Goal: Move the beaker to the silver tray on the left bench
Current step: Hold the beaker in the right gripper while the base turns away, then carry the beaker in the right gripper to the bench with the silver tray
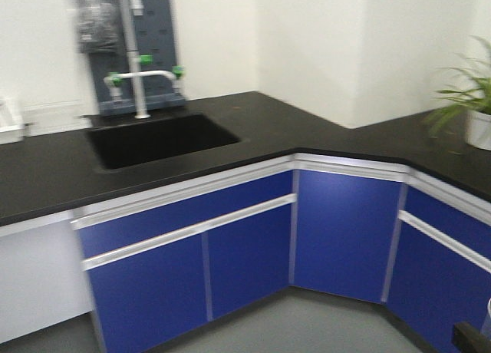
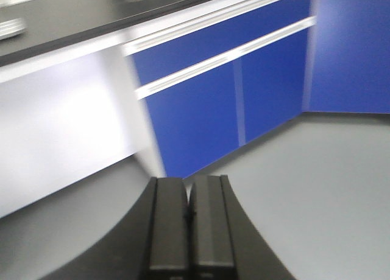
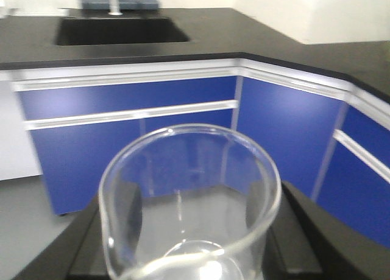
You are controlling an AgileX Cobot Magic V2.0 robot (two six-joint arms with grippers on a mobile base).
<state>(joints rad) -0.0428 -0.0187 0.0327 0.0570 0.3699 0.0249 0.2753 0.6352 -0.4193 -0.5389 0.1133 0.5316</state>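
Observation:
The beaker (image 3: 189, 195), a clear glass cylinder with a round rim, fills the lower middle of the right wrist view. My right gripper (image 3: 190, 234) is shut on it, with a black finger (image 3: 119, 222) on either side of the glass. A sliver of that gripper and the beaker (image 1: 487, 315) shows at the bottom right of the front view. My left gripper (image 2: 190, 192) is shut with nothing in it and hangs over the grey floor. The left bench (image 1: 46, 176) has a matte black worktop. A shiny pale corner at its far left looks like the silver tray (image 1: 8, 123); the rest is cut off.
A black sink (image 1: 157, 138) with a white faucet (image 1: 142, 84) is set into the worktop. Blue cabinet doors (image 1: 230, 245) run under the bench round an inside corner. A potted plant (image 1: 472, 100) stands on the right-hand worktop. Grey floor (image 1: 307, 322) lies in front.

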